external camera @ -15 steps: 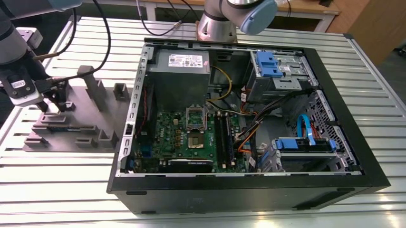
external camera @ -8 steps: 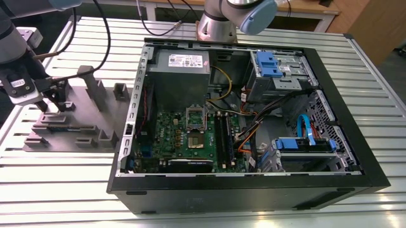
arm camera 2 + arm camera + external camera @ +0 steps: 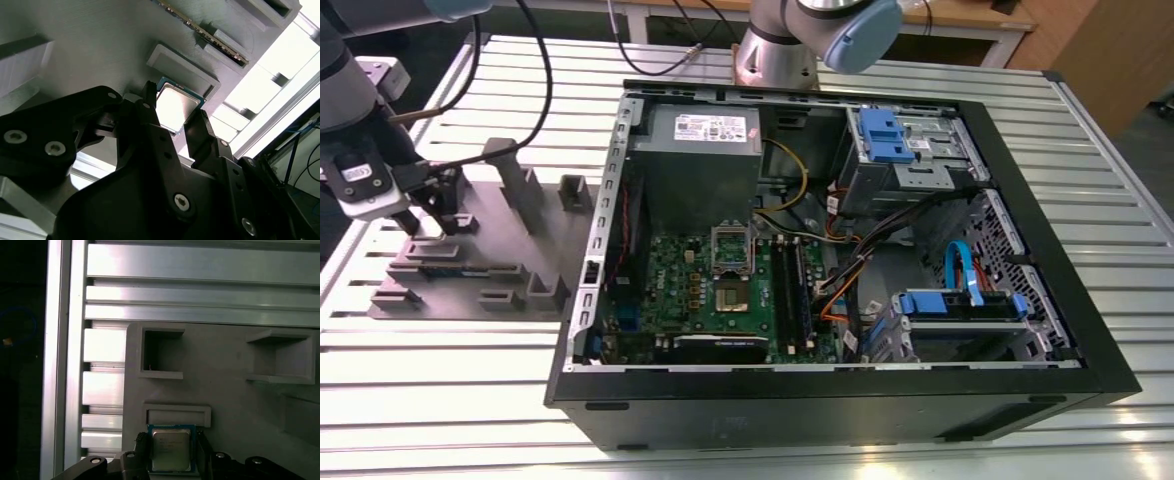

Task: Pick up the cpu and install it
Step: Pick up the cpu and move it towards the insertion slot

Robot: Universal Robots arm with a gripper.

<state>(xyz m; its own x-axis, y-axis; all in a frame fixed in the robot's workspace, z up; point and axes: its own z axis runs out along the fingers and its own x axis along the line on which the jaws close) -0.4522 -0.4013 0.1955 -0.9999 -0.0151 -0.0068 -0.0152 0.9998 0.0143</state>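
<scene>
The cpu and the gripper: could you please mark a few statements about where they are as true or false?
1. The cpu already sits inside the computer case. False: it is at the gripper, by the grey fixture, outside the case.
2. The computer case is open, with its motherboard in sight. True.
3. The gripper is at the exterior view's left, over the grey fixture. True.
4. The grey fixture stands inside the case. False: it stands on the slatted metal table, beside the case.
5. In both wrist views the cpu shows its silvery top. True.
</scene>
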